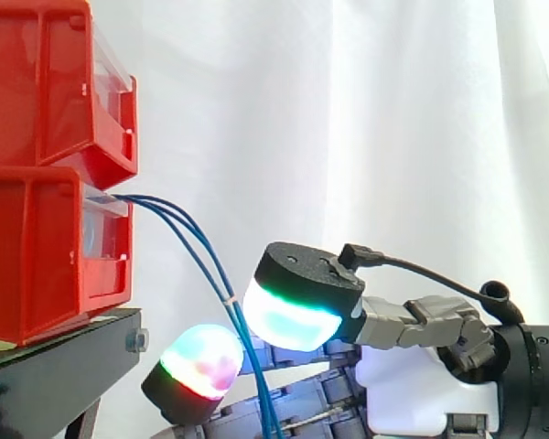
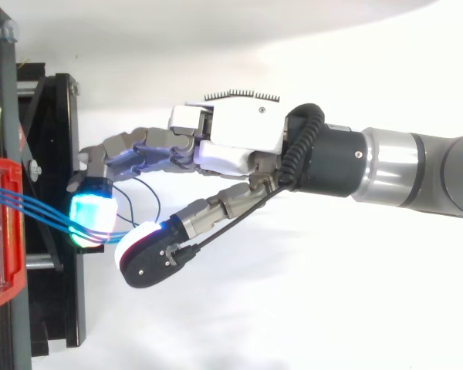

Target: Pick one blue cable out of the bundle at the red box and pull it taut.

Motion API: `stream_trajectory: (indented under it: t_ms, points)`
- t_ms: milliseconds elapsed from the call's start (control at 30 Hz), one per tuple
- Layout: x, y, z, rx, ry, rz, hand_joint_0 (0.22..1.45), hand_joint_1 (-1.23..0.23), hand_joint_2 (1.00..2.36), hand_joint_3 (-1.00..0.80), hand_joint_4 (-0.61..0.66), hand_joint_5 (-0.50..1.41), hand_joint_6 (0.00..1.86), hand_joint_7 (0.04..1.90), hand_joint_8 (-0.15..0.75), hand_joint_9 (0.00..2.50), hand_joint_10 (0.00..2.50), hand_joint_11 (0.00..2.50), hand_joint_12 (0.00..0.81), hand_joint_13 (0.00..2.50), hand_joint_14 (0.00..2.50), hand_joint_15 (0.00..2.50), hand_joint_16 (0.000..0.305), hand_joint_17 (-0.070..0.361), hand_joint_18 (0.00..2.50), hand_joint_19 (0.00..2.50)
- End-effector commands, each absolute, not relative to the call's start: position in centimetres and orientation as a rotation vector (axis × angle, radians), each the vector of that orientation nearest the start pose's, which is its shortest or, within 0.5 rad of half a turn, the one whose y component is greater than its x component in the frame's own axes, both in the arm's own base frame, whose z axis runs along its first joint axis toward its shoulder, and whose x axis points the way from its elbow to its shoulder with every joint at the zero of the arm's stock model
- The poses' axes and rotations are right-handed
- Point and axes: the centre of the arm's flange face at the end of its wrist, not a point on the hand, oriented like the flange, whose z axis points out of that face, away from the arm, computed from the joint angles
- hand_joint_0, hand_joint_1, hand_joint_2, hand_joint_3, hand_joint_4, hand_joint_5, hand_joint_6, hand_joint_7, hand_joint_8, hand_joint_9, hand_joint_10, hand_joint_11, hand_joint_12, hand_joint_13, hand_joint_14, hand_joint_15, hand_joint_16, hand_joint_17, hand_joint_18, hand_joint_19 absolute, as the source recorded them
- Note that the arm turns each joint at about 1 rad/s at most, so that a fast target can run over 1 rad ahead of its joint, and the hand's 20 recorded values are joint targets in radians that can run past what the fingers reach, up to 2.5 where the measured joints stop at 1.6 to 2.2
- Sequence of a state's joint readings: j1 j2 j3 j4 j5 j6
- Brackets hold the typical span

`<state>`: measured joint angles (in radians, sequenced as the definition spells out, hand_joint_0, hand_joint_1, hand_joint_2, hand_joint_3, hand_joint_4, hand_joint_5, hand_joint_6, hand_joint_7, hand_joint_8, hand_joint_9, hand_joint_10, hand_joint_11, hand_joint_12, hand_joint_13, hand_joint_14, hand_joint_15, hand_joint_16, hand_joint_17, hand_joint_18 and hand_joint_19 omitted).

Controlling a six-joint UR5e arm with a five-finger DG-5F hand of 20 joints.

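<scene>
Three thin blue cables (image 1: pixel 194 240) leave the lower red box (image 1: pixel 46 247) and droop down to the right, bound by a small white tie. My hand (image 2: pixel 235 146) reaches in from the right, below and beside the box front. Its thumb pad (image 1: pixel 291 315), glowing white and cyan, and a finger pad (image 1: pixel 201 358), glowing green and magenta, stand on either side of the cables and pinch them. From above, the blue cables (image 2: pixel 38 210) converge between the cyan finger pad (image 2: pixel 91 214) and the thumb pad (image 2: pixel 135 243). The cables still hang slack.
A second red box (image 1: pixel 55 82) is stacked on the lower one. Both rest on a black stand (image 1: pixel 64 361), whose frame (image 2: pixel 62 154) lies just left of my fingers. A white curtain hangs behind.
</scene>
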<state>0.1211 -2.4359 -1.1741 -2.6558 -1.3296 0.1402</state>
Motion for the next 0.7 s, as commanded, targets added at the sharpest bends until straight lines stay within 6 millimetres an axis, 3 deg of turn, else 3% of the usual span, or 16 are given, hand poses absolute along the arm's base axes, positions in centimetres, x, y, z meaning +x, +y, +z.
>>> stream_trajectory:
  t_ms: [0, 167, 367, 667]
  points:
    - [78.57, -6.0, 16.34, 1.336, 1.052, 1.255, 0.56, -0.84, 1.01, -0.4, 0.15, -0.13, 0.67, 1.03, 0.264, 0.29, 0.0, 0.21, 0.315, 0.0, 0.0, 0.06, 0.054, 0.121, 0.0, 0.0]
    - [78.58, -6.04, 16.35, 1.333, 1.056, 1.26, 0.56, -0.84, 1.01, -0.41, 0.16, -0.12, 0.67, 1.01, 0.268, 0.31, 0.0, 0.2, 0.319, 0.0, 0.0, 0.08, 0.054, 0.121, 0.0, 0.0]
    - [78.56, -6.49, 16.63, 1.334, 1.051, 1.26, 0.58, -0.81, 1.01, -0.27, 0.12, -0.13, 0.71, 1.04, 0.271, 0.32, 0.01, 0.23, 0.316, 0.0, 0.0, 0.08, 0.053, 0.12, 0.0, 0.0]
    - [78.84, -6.43, 17.07, 1.312, 1.06, 1.268, 0.59, -0.81, 1.01, -0.21, 0.15, -0.17, 0.83, 0.91, 0.279, 0.33, 0.01, 0.27, 0.325, 0.0, 0.0, 0.08, 0.055, 0.124, 0.0, 0.0]
